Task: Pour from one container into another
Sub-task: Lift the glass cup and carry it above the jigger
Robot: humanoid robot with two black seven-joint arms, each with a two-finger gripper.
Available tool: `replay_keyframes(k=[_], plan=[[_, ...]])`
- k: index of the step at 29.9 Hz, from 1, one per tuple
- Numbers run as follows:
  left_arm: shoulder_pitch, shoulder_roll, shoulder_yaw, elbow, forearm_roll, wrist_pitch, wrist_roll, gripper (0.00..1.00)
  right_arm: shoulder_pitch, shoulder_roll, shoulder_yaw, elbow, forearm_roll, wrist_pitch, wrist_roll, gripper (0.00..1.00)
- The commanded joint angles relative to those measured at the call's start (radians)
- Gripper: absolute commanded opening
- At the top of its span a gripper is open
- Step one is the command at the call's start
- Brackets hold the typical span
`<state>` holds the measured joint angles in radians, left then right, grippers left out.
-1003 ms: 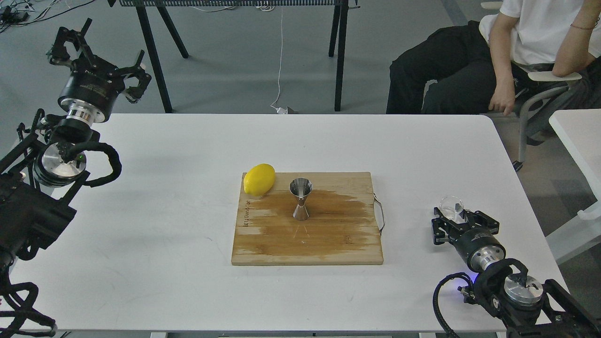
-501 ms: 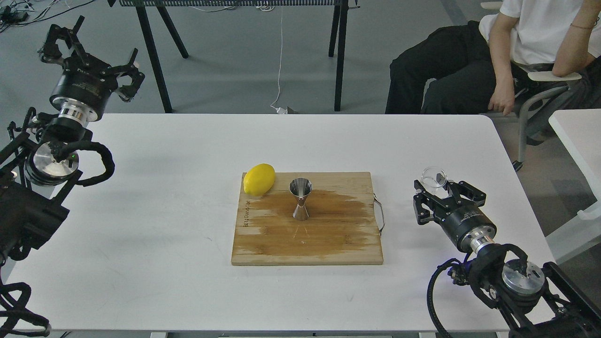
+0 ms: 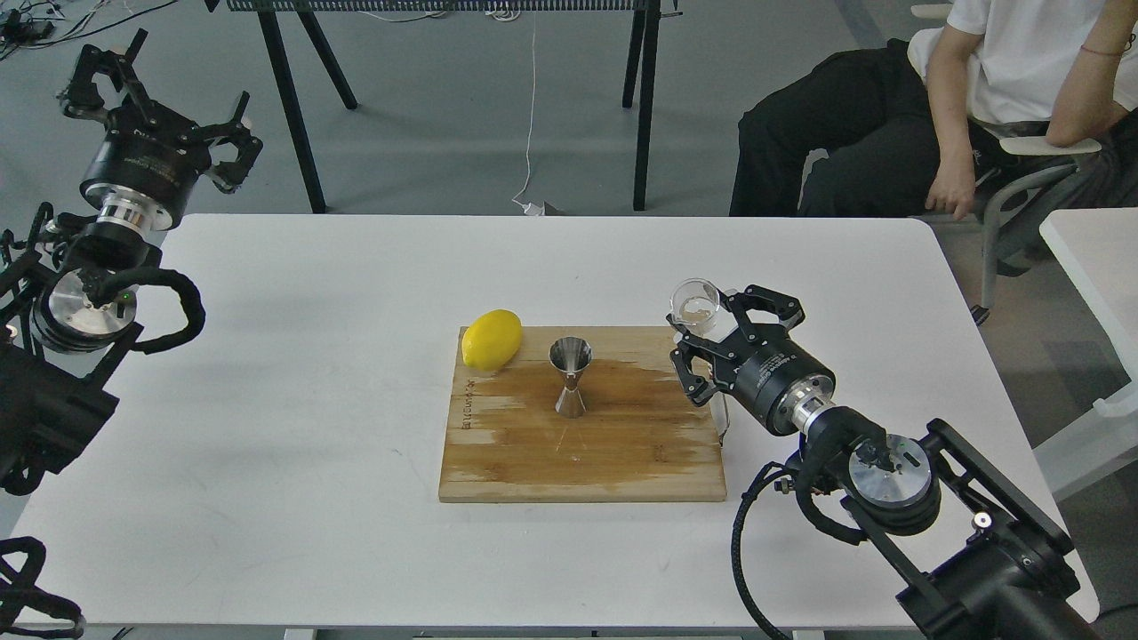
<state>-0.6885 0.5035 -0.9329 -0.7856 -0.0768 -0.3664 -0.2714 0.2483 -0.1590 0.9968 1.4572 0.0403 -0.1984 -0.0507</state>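
Black arms (image 3: 898, 498), silver joint caps, looping black cables.

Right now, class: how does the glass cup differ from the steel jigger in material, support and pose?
The glass cup is clear; the jigger is shiny, opaque steel. The cup is held up by the right gripper; the jigger stands on the cutting board. The cup looks tilted; the jigger stands upright. Both are small open vessels.

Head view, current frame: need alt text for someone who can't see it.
The right gripper holds a small clear glass cup above the right edge of a wet wooden cutting board on a white table. A steel jigger stands upright mid-board, a lemon at its far-left corner. The left gripper is raised, open and empty, at far left.
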Motion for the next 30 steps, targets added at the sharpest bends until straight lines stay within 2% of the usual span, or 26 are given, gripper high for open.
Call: replay_keyframes(k=[1, 14, 19, 30], plan=[[0.007, 0.006, 0.0, 0.0, 0.002, 0.0, 0.0, 1.0, 0.054, 0.016, -0.056, -0.032, -0.026, -0.007, 0.002, 0.36], [0.015, 0.004, 0.0, 0.0, 0.003, 0.0, 0.0, 1.0, 0.203, 0.045, -0.181, -0.163, -0.164, 0.0, 0.003, 0.36], [0.014, 0.015, 0.0, 0.0, 0.003, 0.0, 0.0, 1.0, 0.213, 0.056, -0.207, -0.166, -0.249, 0.0, 0.003, 0.36], [0.012, 0.017, 0.0, 0.0, 0.003, 0.003, 0.0, 1.0, 0.226, 0.068, -0.257, -0.164, -0.263, 0.0, 0.002, 0.36]])
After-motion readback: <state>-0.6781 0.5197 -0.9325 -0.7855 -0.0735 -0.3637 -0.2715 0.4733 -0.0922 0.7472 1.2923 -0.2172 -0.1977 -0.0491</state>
